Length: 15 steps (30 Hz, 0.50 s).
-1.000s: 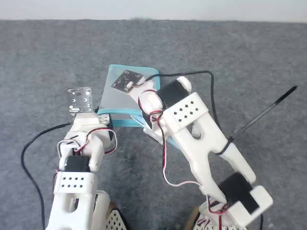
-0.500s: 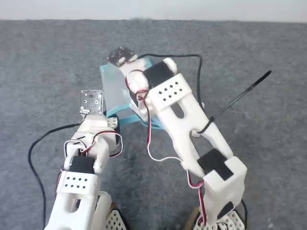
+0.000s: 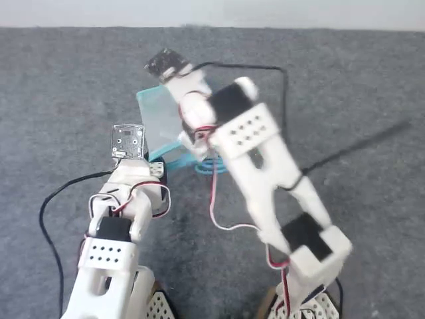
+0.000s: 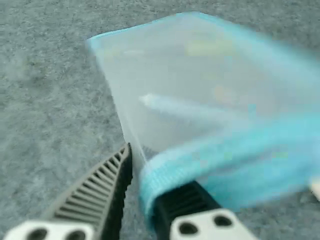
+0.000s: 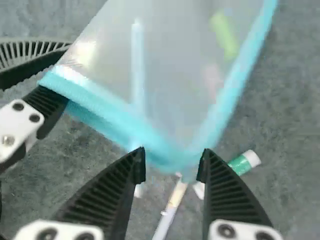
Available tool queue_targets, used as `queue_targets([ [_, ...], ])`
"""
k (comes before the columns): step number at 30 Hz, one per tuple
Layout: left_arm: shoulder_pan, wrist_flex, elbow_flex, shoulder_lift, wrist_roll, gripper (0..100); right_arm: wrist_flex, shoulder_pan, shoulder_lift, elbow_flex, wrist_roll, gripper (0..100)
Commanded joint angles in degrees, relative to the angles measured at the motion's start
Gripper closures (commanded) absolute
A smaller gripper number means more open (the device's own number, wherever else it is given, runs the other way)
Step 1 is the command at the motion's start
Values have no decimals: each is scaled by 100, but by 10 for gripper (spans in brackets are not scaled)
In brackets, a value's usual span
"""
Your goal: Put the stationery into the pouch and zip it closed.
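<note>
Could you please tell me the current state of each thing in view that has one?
pouch: raised and tilted, gripped by its teal edge; whether the zip is open is too blurred to tell.
left gripper: fingers clamped on the pouch's teal edge.
right gripper: fingers apart, straddling a corner of the pouch.
green-capped marker: lying on the table, outside the pouch.
pale pen: lying on the table, outside the pouch.

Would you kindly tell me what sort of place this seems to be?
Probably a robotics lab bench: a white left arm and right arm with exposed wiring stand on a grey felt-like mat, with a plain pale wall behind.
</note>
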Motion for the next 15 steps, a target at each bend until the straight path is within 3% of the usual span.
queue_targets([
  [1, 62, -123, -84, -62, -97, 988, 207, 418, -1262, 396, 185, 825],
  [8, 53, -123, -84, -62, -97, 988, 110, 576, -2897, 2620, 607, 825],
  [15, -422, -123, -233, -97, -88, 988, -1560, 1543, -3169, 5793, 800, 825],
])
